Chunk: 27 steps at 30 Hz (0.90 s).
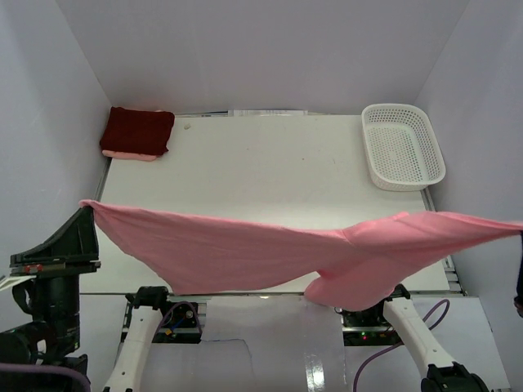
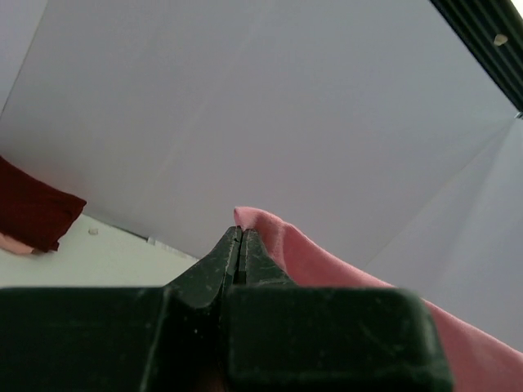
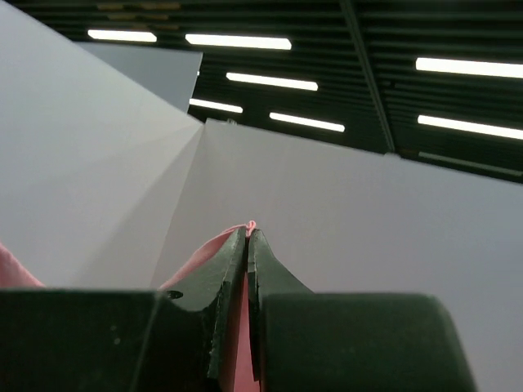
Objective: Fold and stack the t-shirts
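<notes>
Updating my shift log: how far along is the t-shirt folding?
Done: the maroon shirt lies folded at the far left corner. In hand: the pink shirt hangs stretched between the left gripper and right gripper, both shut on it. Left: folding it and stacking.

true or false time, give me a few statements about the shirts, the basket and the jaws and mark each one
1. The pink t-shirt lies flat on the table. False: it hangs stretched in the air between the two arms.
2. Both arms' jaws are shut on pink cloth. True.
3. The maroon t-shirt sits folded at the table's far left corner. True.
4. The white basket holds a shirt. False: it is empty, at the far right.
</notes>
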Available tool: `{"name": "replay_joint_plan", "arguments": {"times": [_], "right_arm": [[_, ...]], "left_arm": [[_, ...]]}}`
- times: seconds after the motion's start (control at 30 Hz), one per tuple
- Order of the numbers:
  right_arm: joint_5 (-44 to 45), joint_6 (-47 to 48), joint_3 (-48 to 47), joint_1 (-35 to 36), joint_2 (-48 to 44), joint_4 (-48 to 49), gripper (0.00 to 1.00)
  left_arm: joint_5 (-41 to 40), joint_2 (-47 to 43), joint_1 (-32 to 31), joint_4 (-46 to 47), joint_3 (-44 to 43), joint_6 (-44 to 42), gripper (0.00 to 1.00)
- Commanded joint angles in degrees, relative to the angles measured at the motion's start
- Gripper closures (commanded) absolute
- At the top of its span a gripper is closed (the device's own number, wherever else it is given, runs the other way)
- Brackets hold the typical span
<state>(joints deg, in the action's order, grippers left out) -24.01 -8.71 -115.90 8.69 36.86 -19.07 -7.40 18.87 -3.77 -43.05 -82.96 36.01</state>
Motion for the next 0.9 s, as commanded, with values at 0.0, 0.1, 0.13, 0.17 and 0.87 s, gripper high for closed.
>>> {"name": "replay_joint_plan", "arguments": {"times": [0.0, 0.1, 0.13, 0.17, 0.87], "right_arm": [[4.23, 1.24, -6.08, -0.07, -1.70, 5.36, 0.92], [6.25, 2.03, -7.15, 0.10, -2.41, 6.15, 0.92], [6.43, 1.77, -6.63, 0.10, -2.58, 6.67, 0.92], [6.34, 1.59, -6.28, 0.10, -2.76, 6.94, 0.92], [3.36, -10.09, 56.19, 0.01, -6.11, 19.85, 0.92]], "left_arm": [[-4.46, 0.90, -1.06, 0.07, -3.60, -1.11, 1.00], [-5.60, 1.87, -1.68, 0.07, -6.95, -2.52, 1.00], [-5.70, 1.87, -1.85, 0.16, -8.09, -2.52, 1.00], [-5.70, 1.96, -1.94, 0.07, -8.44, -2.52, 1.00], [-5.87, -3.94, -2.12, 10.34, 37.77, 1.52, 1.00]]}}
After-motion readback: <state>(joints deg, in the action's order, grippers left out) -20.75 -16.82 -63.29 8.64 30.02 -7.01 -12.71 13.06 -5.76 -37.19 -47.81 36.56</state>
